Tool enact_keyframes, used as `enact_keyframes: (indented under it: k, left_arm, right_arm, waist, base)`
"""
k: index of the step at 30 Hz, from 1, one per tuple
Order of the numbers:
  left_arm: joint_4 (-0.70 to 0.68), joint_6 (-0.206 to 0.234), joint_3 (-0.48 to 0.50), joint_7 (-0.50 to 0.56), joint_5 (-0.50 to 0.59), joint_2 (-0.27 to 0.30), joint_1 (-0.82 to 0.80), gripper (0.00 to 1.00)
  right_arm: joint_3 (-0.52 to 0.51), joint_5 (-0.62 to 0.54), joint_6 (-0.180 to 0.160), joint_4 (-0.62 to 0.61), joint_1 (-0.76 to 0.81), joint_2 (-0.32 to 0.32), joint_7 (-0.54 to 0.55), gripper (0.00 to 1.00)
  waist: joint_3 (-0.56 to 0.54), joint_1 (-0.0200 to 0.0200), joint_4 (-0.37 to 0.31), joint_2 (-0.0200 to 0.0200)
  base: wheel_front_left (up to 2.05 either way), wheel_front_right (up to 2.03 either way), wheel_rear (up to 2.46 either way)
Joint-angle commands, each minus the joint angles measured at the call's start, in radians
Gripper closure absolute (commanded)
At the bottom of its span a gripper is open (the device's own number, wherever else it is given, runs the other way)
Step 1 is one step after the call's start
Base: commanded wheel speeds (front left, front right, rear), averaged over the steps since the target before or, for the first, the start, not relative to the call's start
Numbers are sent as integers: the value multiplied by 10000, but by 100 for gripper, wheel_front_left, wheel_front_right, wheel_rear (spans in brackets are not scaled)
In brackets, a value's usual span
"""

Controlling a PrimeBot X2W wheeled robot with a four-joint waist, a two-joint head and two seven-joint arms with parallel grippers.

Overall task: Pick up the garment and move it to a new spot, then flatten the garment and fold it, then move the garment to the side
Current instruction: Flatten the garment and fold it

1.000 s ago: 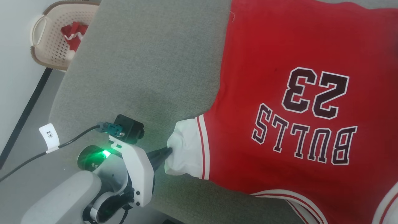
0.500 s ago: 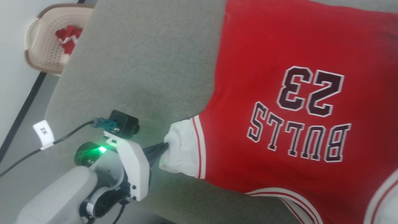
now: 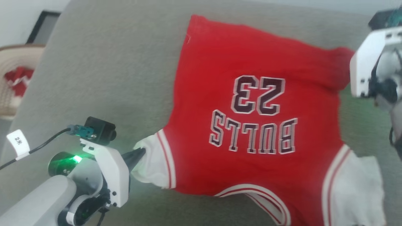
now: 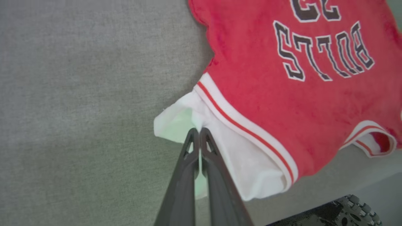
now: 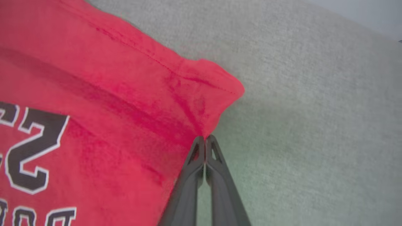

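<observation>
The garment (image 3: 251, 59) is a red jersey lying on a grey padded surface (image 3: 103, 69), chest up, with its black lettering upside down to me. My left gripper (image 3: 141, 153) is shut on the edge of its white left sleeve (image 3: 150, 166); in the left wrist view the left gripper (image 4: 198, 130) pinches a fold of that sleeve (image 4: 238, 157). The right arm's white housing (image 3: 364, 66) stands at the far right by the jersey's red hem corner (image 3: 342, 55). In the right wrist view my right gripper (image 5: 205, 138) is shut on the puckered side edge of the garment (image 5: 94, 78).
A cream plastic basket (image 3: 9, 59) holding a small red-and-white cloth bundle (image 3: 17, 80) stands off the surface at the far left. A cable with a white tag (image 3: 18, 142) trails from my left wrist. The surface's front edge and a dark wheel (image 4: 348, 210) lie below the sleeve.
The head camera has turned right, so the whole picture slid left and the right arm came into view. My left gripper stays shut on the white sleeve.
</observation>
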Motion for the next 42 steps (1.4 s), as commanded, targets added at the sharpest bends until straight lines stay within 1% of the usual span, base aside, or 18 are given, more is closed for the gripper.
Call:
enact_keyframes:
  k: [1, 4, 8, 11, 15, 17, 20, 22, 23, 26, 27, 28, 29, 30, 32, 35, 40, 42]
  left_arm:
    - [-50, 79, 57, -2, 11, 77, 117, 100]
    - [-170, 168, 103, 27, -30, 246, 235, 100]
    - [-309, 255, 167, 23, -53, 422, 354, 100]
    - [-425, 324, 192, 14, -58, 493, 411, 100]
    - [-529, 358, 243, 52, -57, 605, 332, 100]
    - [-563, 360, 255, 66, -55, 637, 312, 100]
    - [-580, 331, 259, 64, -62, 642, 266, 100]
    - [-567, 314, 268, 80, -71, 647, 228, 100]
    - [-567, 314, 268, 80, -71, 647, 228, 100]
    - [-528, 298, 278, 77, -68, 644, 180, 100]
    - [-516, 289, 272, 78, -64, 640, 179, 100]
    - [-508, 292, 266, 80, -61, 635, 181, 100]
    - [-504, 286, 262, 80, -61, 638, 179, 100]
    - [-503, 289, 265, 80, -68, 645, 182, 100]
    - [-510, 311, 275, 70, -77, 661, 198, 100]
    - [-527, 347, 282, 36, -102, 672, 268, 100]
    - [-609, 337, 212, 26, -111, 614, 367, 100]
    - [-655, 334, 167, 40, -72, 561, 330, 100]
  right_arm:
    - [141, 232, -19, -392, 404, -115, 137, 100]
    - [233, 1090, -21, -2025, 1668, -471, 487, 100]
    - [-259, 1767, -19, -4114, 3572, -712, 828, 100]
    - [-860, 1774, -19, -5465, 5056, -573, 1044, 100]
    - [-1620, 1607, -19, -6826, 6779, -191, 1274, 100]
    - [-1904, 1504, -19, -7238, 7493, 150, 1352, 100]
    - [-2244, 1313, -19, -7464, 8211, 680, 1187, 100]
    - [-2361, 1071, -21, -7277, 8474, 902, 957, 100]
    - [-2361, 1071, -21, -7277, 8474, 902, 957, 100]
    - [-2428, 800, -24, -6582, 8459, 1132, 554, 100]
    - [-2410, 662, -27, -6385, 8379, 1143, 413, 66]
    - [-2358, 590, -33, -6176, 8321, 1136, 329, 53]
    - [-2311, 555, -35, -6065, 8264, 1185, 269, 13]
    - [-2256, 567, -33, -6012, 8170, 1215, 248, 0]
    - [-2095, 574, -32, -6192, 8053, 1109, 293, 0]
    - [-1999, 721, -23, -6840, 8025, 944, 629, 0]
    - [-2130, 1059, -16, -8834, 7903, 754, 1186, 0]
    - [-2095, 963, -15, -9564, 7614, 661, 1298, 0]
  waist:
    - [-343, 0, -465, 0]
    - [-477, 0, -858, 0]
    - [-565, 0, -1291, 0]
    - [-572, 0, -1543, 0]
    - [-498, 0, -1748, 0]
    - [-452, 0, -1832, 0]
    - [-386, 0, -1911, 0]
    - [-342, 0, -1939, 0]
    - [-342, 0, -1939, 0]
    - [-293, 0, -1977, 0]
    - [-283, 0, -1980, 0]
    - [-273, 0, -1980, 0]
    - [-270, 0, -1985, 0]
    - [-266, 0, -1988, 0]
    - [-267, 0, -1999, 0]
    - [-320, 0, -2005, 0]
    - [-447, 0, -1910, 0]
    - [-473, 0, -1820, 0]
  base:
    - [0, 0, 0]
    - [0, 0, 0]
    - [0, 0, 0]
    - [0, 0, 0]
    - [0, 0, 0]
    - [0, 0, 0]
    - [0, 0, 0]
    - [0, 0, 0]
    - [0, 0, 0]
    - [0, 0, 0]
    - [0, 0, 0]
    - [0, 0, 0]
    - [0, 0, 0]
    - [0, 0, 0]
    - [0, 0, 0]
    - [0, 0, 0]
    - [0, 0, 0]
    - [0, 0, 0]
